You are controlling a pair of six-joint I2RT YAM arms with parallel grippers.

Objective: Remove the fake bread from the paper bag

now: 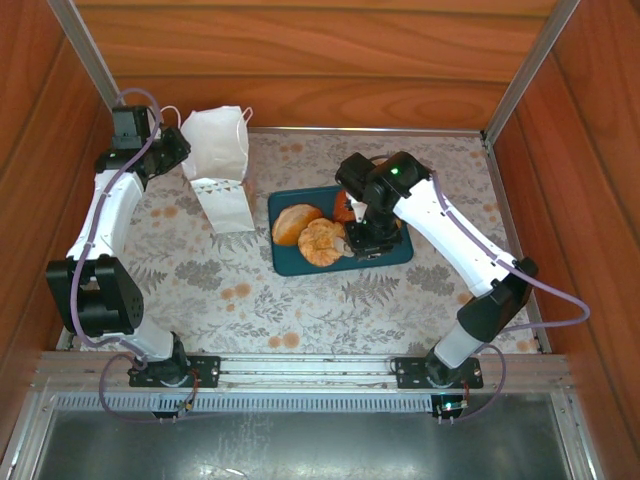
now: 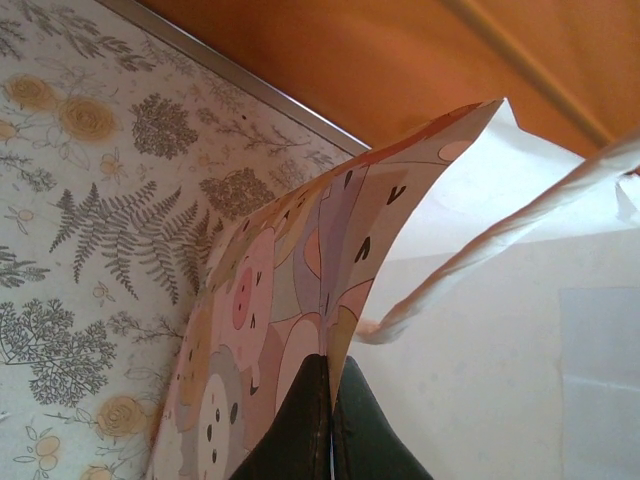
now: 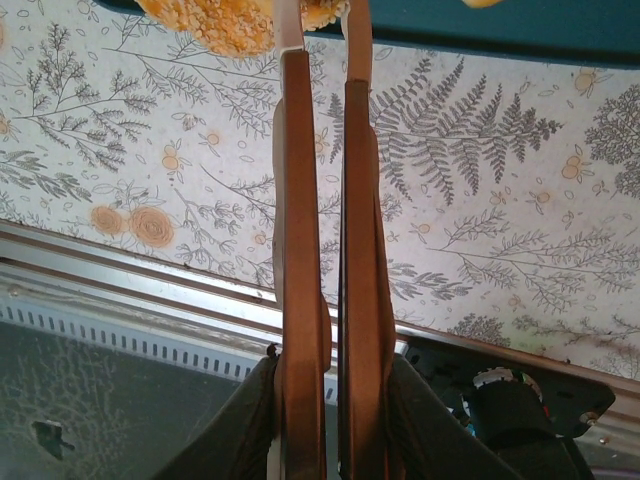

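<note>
The white paper bag (image 1: 222,140) stands upright at the back left of the table, its mouth open. My left gripper (image 1: 182,150) is at the bag's left rim. In the left wrist view that gripper (image 2: 331,390) is shut on the bag's printed wall (image 2: 270,290), and a loop handle (image 2: 470,265) hangs across the white inside. Several pieces of fake bread lie on the teal tray (image 1: 300,262), among them an oval roll (image 1: 295,222), a swirl bun (image 1: 322,242) and an orange piece (image 1: 345,208) partly hidden by the arm. My right gripper (image 1: 362,245) hovers over the tray, with a pair of brown tongs between its fingers (image 3: 300,150).
Wooden walls close in the back and both sides. A metal rail (image 1: 300,368) runs along the near edge. In the right wrist view a golden bread piece (image 3: 215,20) and the tray's edge (image 3: 500,28) lie just beyond the tips of the tongs, over the floral cloth (image 3: 480,200).
</note>
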